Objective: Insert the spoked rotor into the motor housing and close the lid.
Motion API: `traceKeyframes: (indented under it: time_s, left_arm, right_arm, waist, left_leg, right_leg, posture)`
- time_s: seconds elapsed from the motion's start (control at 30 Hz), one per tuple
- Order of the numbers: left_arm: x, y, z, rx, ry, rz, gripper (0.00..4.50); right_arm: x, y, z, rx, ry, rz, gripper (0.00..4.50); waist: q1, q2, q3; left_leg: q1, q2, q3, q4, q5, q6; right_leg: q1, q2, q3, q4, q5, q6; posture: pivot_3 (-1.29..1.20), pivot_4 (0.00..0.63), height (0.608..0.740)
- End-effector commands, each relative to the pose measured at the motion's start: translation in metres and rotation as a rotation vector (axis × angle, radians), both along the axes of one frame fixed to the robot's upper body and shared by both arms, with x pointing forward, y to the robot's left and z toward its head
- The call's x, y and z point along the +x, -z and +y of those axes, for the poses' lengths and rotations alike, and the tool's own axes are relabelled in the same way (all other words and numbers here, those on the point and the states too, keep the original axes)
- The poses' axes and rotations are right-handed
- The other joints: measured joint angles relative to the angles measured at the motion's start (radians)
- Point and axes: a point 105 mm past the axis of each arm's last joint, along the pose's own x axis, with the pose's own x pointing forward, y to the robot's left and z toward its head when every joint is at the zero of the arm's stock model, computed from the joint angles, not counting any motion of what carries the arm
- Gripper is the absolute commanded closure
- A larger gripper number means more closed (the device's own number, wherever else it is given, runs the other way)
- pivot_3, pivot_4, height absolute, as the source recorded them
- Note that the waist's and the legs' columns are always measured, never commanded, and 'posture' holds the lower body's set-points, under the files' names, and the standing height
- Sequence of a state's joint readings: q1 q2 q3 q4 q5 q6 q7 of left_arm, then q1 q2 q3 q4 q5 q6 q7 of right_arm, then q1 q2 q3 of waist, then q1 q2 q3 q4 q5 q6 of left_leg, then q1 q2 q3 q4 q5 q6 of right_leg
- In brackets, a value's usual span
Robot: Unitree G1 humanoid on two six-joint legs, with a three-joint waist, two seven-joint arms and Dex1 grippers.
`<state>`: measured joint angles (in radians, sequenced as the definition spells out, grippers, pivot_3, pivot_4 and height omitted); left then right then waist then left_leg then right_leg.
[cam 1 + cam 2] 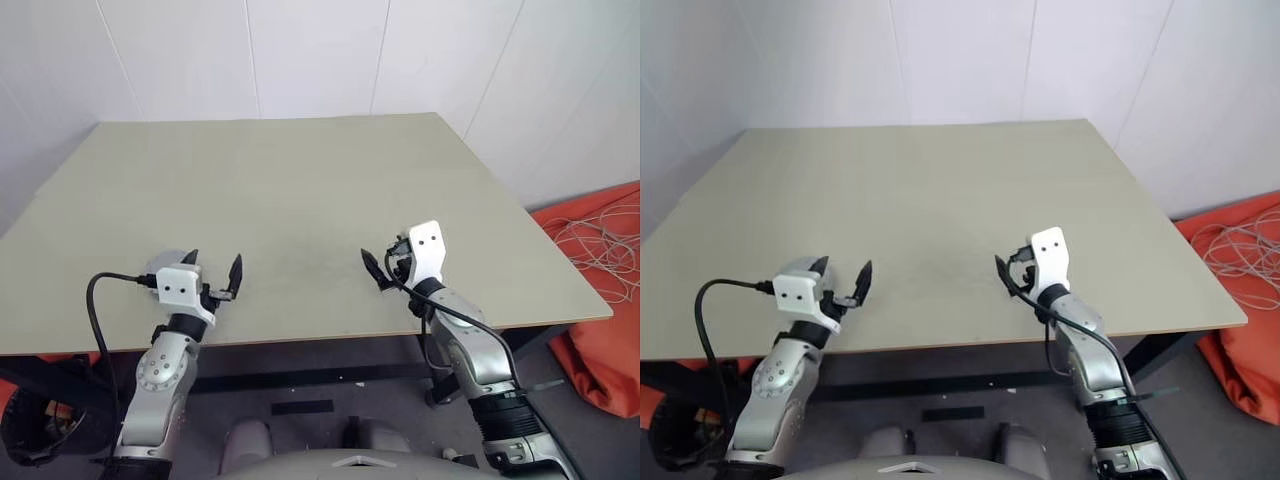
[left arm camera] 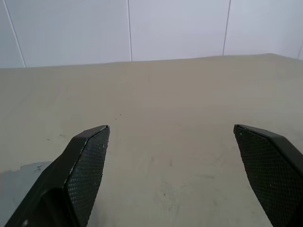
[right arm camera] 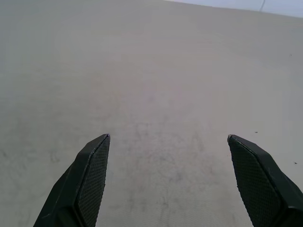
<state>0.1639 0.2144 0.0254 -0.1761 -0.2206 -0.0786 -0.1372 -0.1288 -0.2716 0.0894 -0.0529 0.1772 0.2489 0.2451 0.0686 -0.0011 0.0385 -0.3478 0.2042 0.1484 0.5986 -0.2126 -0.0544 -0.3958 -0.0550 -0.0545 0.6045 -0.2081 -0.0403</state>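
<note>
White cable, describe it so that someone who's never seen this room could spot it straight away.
Start from the big beige table against the white wall. Just past its right-hand edge, lower down, lies an orange fabric heap. The white cable lies in loose loops on top of that heap. It is thin, pale and tangled against the solid orange.

No readable text, labels, brand names, numbers or signs appear anywhere. The table [image 1: 300, 200], the wall panels [image 1: 310, 55] behind it and the orange cloth [image 1: 600, 300] on the floor are all unmarked.
</note>
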Motion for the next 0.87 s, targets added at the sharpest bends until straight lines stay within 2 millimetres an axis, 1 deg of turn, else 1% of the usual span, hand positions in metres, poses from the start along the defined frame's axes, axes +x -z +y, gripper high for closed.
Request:
traceKeyframes:
  time_s: [0.03,0.13,0.4,0.57,0.7,0.87]
  left_arm:
    - [0.002,-0.014,0.004,0.000,-0.009,-0.052,0.03]
    - [0.002,-0.015,0.004,-0.003,-0.010,-0.053,0.03]
    - [0.001,-0.012,0.004,-0.016,-0.011,-0.041,0.03]
    - [0.002,-0.012,0.008,-0.006,-0.038,-0.048,0.03]
    - [0.001,-0.011,0.008,-0.008,-0.044,-0.040,0.03]
    - [0.002,-0.013,0.006,0.028,-0.049,-0.062,0.03]
  right_arm:
    - [0.003,-0.014,-0.002,0.014,0.007,-0.063,0.00]
    - [0.002,-0.015,-0.002,0.012,0.000,-0.080,0.00]
    - [0.006,-0.016,-0.013,0.075,0.076,-0.077,0.00]
    - [0.005,-0.018,-0.012,0.038,0.071,-0.109,0.00]
    - [0.005,-0.016,-0.013,0.044,0.081,-0.097,0.00]
    - [0.005,-0.016,-0.013,0.040,0.078,-0.099,0.00]
  waist:
    - [0.000,0.000,0.000]
    - [0.000,0.000,0.000]
    - [0.000,0.000,0.000]
    - [0.000,0.000,0.000]
    - [0.000,0.000,0.000]
    - [0.000,0.000,0.000]
  left_leg:
    - [0.000,0.000,0.000,0.000,0.000,0.000]
    - [0.000,0.000,0.000,0.000,0.000,0.000]
    - [0.000,0.000,0.000,0.000,0.000,0.000]
    - [0.000,0.000,0.000,0.000,0.000,0.000]
    - [0.000,0.000,0.000,0.000,0.000,0.000]
    - [0.000,0.000,0.000,0.000,0.000,0.000]
  right_leg:
    - [0.000,0.000,0.000,0.000,0.000,0.000]
    - [0.000,0.000,0.000,0.000,0.000,0.000]
    - [0.000,0.000,0.000,0.000,0.000,-0.001]
    - [0.000,0.000,0.000,0.001,0.000,-0.001]
    - [0.000,0.000,0.000,0.001,0.000,-0.001]
    - [0.000,0.000,0.000,0.001,0.000,-0.001]
  posture:
    - [0.00,0.000,0.740]
    - [0.00,0.000,0.740]
    - [0.00,0.000,0.740]
    - [0.00,0.000,0.740]
    - [0.00,0.000,0.740]
    - [0.00,0.000,0.740]
